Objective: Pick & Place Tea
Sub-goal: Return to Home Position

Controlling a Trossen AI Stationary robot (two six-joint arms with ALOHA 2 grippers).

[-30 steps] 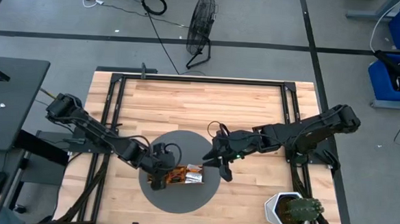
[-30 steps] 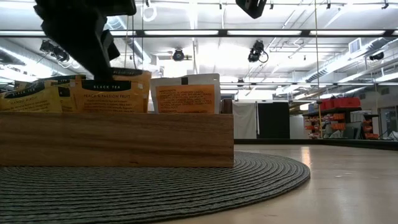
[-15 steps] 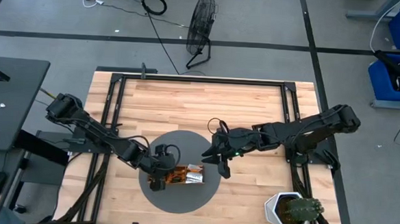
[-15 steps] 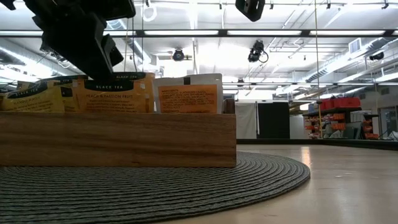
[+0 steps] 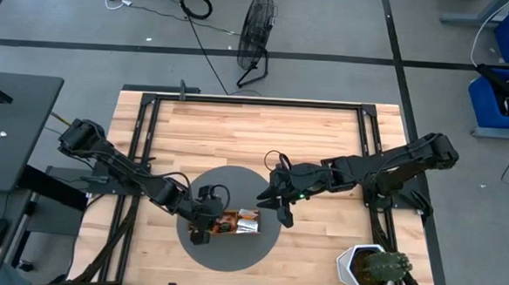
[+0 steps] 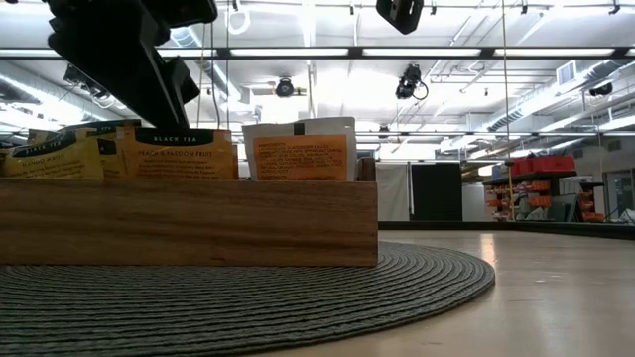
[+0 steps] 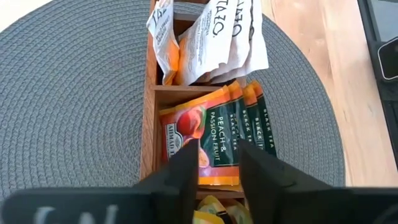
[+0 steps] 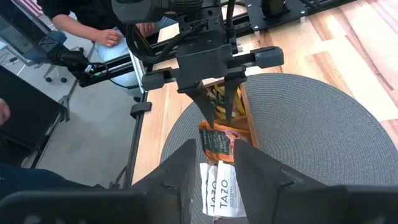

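Observation:
A long wooden tray stands on a round grey mat and holds the tea upright in compartments. These are white sachets, orange peach sachets and yellow ones. My left gripper is open and points down over the orange sachets, one finger on each side of their top edges. In the low view it hangs just above them. My right gripper is open and hovers over the mat's right edge, clear of the tray. My left gripper comes from above with open fingers at the top edges of the orange sachets. I cannot tell whether the fingertips touch them. The sachets stand in their compartment.
A potted cactus stands at the table's near right corner. The bare wooden tabletop stretches behind the mat. A person's hands show beyond the table's left edge. A fan stands on the floor past the far edge.
The front orange sachet stood higher than its neighbours a second ago. It has sunk down into its compartment and is now level with them. My left gripper has stayed over it, shifting only slightly. The tray has slid a little on the mat.

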